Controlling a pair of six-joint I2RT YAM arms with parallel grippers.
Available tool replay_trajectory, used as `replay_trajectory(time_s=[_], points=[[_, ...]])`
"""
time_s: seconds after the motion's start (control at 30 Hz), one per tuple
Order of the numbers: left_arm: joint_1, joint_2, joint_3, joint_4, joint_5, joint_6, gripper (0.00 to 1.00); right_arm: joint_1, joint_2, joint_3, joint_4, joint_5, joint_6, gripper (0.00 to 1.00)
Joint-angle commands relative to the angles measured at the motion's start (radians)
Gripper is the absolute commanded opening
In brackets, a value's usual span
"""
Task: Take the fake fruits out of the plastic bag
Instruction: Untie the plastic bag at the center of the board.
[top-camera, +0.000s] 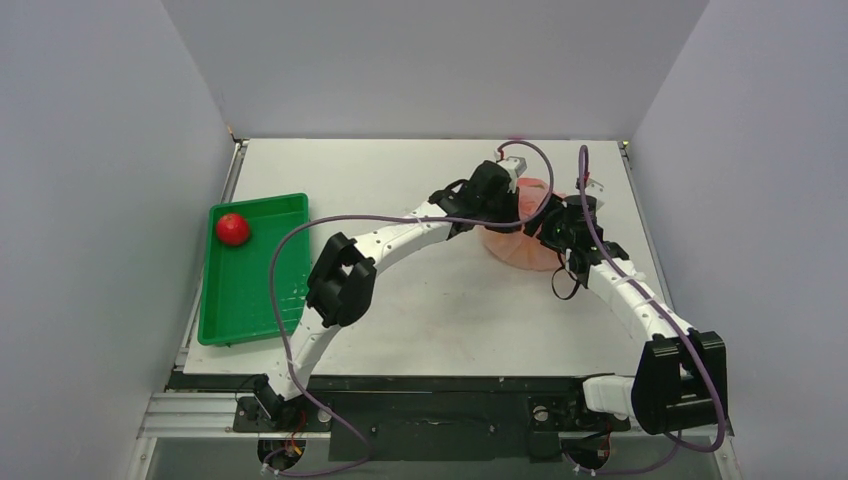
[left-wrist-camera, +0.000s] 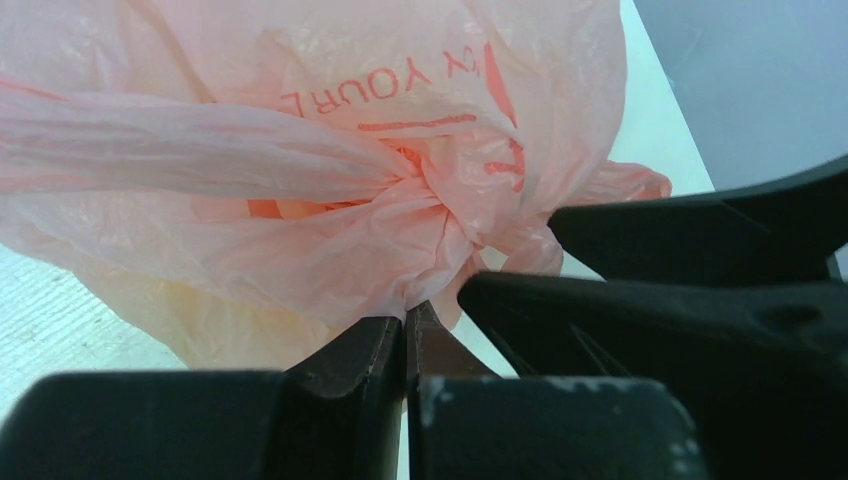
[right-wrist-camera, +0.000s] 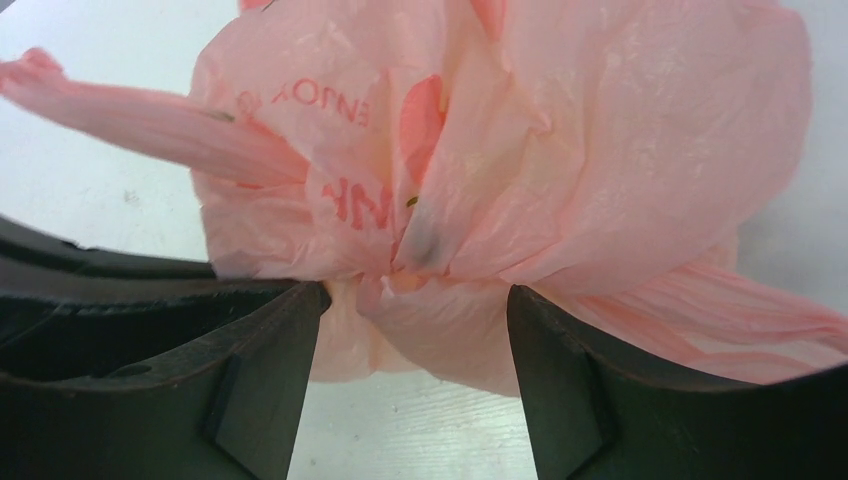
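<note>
1. Lying far right on the table (top-camera: 400, 300): crinkly, translucent pink plastic bag (top-camera: 515, 250), knotted.
2. Showing orange through the film: fake fruit (left-wrist-camera: 275, 208).
3. Reaching rightward, pinching bag film with the left gripper (left-wrist-camera: 405, 335), fingers pressed together.
4. Straddling the knot with the right gripper (right-wrist-camera: 415, 300) spread wide, clasping nothing.

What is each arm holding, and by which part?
The left gripper is shut on the plastic bag, pinching the bunched film just under its twisted knot. The right gripper holds nothing; its jaws stand open around the bag's folds.
</note>
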Motion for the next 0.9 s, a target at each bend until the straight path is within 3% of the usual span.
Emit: replay_trajectory(time_s=[0.0, 0.3, 0.63, 0.77, 0.87], points=[[-0.017, -0.071, -0.017, 0.039, 0.018, -0.019, 0.00, -0.012, 0.020, 0.027, 0.033, 0.074, -0.024, 0.64], [-0.020, -0.093, -0.060, 0.012, 0.003, 0.002, 0.00, -0.016, -0.035, 0.013, 0.059, 0.079, -0.035, 0.66], [-0.020, -0.090, -0.049, 0.027, 0.025, -0.015, 0.00, -0.027, 0.067, 0.032, 0.062, 0.019, -0.029, 0.64], [-0.021, -0.083, -0.042, 0.025, 0.035, -0.019, 0.00, -0.029, 0.084, 0.035, 0.062, 0.023, -0.023, 0.59], [-0.020, -0.084, -0.049, 0.022, 0.038, -0.019, 0.00, -0.045, 0.078, 0.031, 0.067, 0.038, -0.007, 0.44]])
